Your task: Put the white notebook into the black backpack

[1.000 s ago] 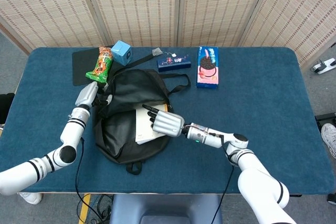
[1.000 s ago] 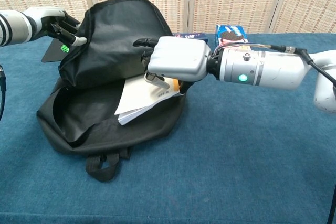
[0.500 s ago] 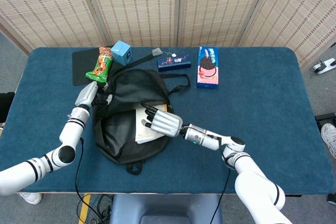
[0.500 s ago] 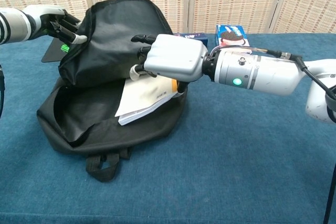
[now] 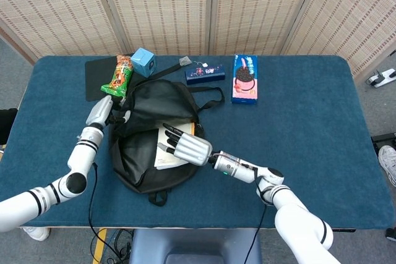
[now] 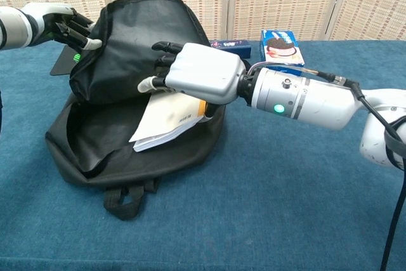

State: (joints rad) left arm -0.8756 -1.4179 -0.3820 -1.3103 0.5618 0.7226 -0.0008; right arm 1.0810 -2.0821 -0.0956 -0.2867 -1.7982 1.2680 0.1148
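Progress since a second ago: right hand (image 5: 189, 148) further left and deeper over the mouth of the black backpack (image 5: 139, 165), forearm stretched low across the table (image 5: 309, 122) behind it. Carries the white notebook (image 6: 168, 122) along with it, so that more of the cover now lies inside the opening, leading corner well down over the dark lining, trailing orange-edged corner tucked under the palm near the right-hand rim. Fingers (image 6: 162, 47) reach forward and apart above the cover, pale thumb tip out to the side; cannot tell from either view whether anything clamps the notebook from beneath or merely presses and pushes it (the palm hides the contact). Left hand (image 6: 60, 23) up at the far left, fingers closed on the edge of the upper flap and keeping it lifted, a touch higher than half a second ago, so the mouth stays wide. Means, as a judgement, that the insertion is well along but not finished: notebook resting wholly in, tilted across the opening and not yet flat on the bottom, a strip of its near edge above the lower lip of the bag. Probably calls for one more push leftward and down, then a release and a clean withdrawal of the right hand without dragging the cover back out. Flap hold worth keeping until then, since a sagging flap could snag the fingers or the notebook's top edge.
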